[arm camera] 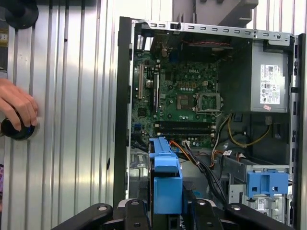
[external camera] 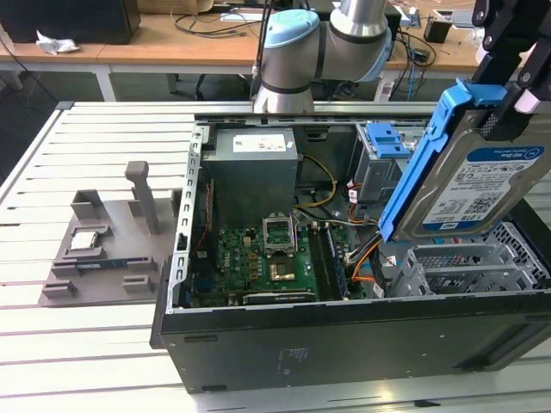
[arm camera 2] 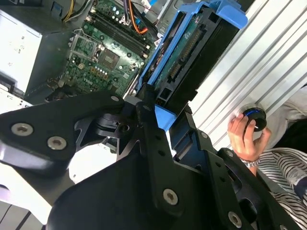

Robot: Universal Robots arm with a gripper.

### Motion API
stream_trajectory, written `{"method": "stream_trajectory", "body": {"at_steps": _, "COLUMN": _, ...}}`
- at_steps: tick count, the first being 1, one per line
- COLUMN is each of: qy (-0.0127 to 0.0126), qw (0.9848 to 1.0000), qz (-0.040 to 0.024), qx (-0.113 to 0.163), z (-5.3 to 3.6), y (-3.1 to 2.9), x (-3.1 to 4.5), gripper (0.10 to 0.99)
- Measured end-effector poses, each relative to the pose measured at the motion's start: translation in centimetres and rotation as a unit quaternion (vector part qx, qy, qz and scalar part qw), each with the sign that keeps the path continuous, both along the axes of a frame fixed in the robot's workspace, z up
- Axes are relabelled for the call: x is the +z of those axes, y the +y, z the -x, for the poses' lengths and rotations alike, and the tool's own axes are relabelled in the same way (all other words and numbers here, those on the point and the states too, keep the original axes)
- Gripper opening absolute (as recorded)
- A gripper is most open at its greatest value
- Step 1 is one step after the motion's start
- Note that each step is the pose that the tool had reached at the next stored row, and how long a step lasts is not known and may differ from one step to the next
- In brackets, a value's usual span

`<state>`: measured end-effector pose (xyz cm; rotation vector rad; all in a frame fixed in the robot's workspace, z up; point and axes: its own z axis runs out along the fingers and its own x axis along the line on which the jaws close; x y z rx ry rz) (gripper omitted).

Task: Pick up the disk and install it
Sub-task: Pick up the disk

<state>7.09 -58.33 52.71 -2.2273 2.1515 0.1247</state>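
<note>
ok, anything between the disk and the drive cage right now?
Nothing visible. The gripper holds the disk tilted above the grey drive cage, with an open gap between them. Orange cables lie beside the cage on the motherboard side, close to the disk's lower corner.

Exterior view: case (external camera: 344, 344) on table (external camera: 103, 138); fixture (external camera: 95, 267) at its 9 o'clock. Inside: power supply (external camera: 254, 172) at 12 o'clock of motherboard (external camera: 250, 267). Disk (external camera: 478, 194) at motherboard's 2 o'clock, above cage (external camera: 465, 268).
</note>
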Motion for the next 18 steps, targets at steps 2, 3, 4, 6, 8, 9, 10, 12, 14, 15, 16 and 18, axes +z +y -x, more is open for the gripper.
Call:
{"method": "stream_trajectory", "body": {"at_steps": 2, "qy": 0.0, "qw": 1.0, "qz": 0.0, "qx": 0.0, "z": -0.45, "y": 0.0, "x": -0.05, "gripper": 0.365}}
{"method": "stream_trajectory", "body": {"at_steps": 3, "qy": 0.0, "qw": 1.0, "qz": 0.0, "qx": 0.0, "z": -0.55, "y": 0.0, "x": -0.06, "gripper": 0.365}}
{"method": "stream_trajectory", "body": {"at_steps": 4, "qy": 0.0, "qw": 1.0, "qz": 0.0, "qx": 0.0, "z": -0.69, "y": 0.0, "x": -0.07, "gripper": 0.365}}
{"method": "stream_trajectory", "body": {"at_steps": 6, "qy": 0.0, "qw": 1.0, "qz": 0.0001, "qx": 0.0, "z": -0.83, "y": 0.0, "x": -0.07, "gripper": 0.365}}
{"method": "stream_trajectory", "body": {"at_steps": 8, "qy": 0.0, "qw": 1.0, "qz": 0.0, "qx": 0.0, "z": -1.01, "y": 0.0, "x": -0.07, "gripper": 0.365}}
{"method": "stream_trajectory", "body": {"at_steps": 9, "qy": 0.0, "qw": 1.0, "qz": 0.0, "qx": 0.0, "z": -1.13, "y": 0.0, "x": -0.09, "gripper": 0.365}}
{"method": "stream_trajectory", "body": {"at_steps": 10, "qy": 0.0, "qw": 1.0, "qz": 0.0, "qx": 0.0, "z": -1.26, "y": 0.0, "x": -0.11, "gripper": 0.365}}
{"method": "stream_trajectory", "body": {"at_steps": 12, "qy": 0.0001, "qw": 1.0, "qz": 0.0001, "qx": 0.0, "z": -1.5, "y": 0.0, "x": -0.2, "gripper": 0.365}}
{"method": "stream_trajectory", "body": {"at_steps": 14, "qy": 0.0002, "qw": 1.0, "qz": 0.0, "qx": 0.0, "z": -1.82, "y": 0.0, "x": -0.38, "gripper": 0.365}}
{"method": "stream_trajectory", "body": {"at_steps": 15, "qy": 0.0002, "qw": 1.0, "qz": 0.0, "qx": 0.0, "z": -1.99, "y": 0.0, "x": -0.47, "gripper": 0.365}}
{"method": "stream_trajectory", "body": {"at_steps": 16, "qy": 0.0003, "qw": 1.0, "qz": 0.0, "qx": 0.0, "z": -2.13, "y": 0.0, "x": -0.56, "gripper": 0.365}}
{"method": "stream_trajectory", "body": {"at_steps": 18, "qy": 0.0004, "qw": 1.0, "qz": 0.0001, "qx": 0.0, "z": -2.43, "y": 0.0, "x": -0.78, "gripper": 0.365}}
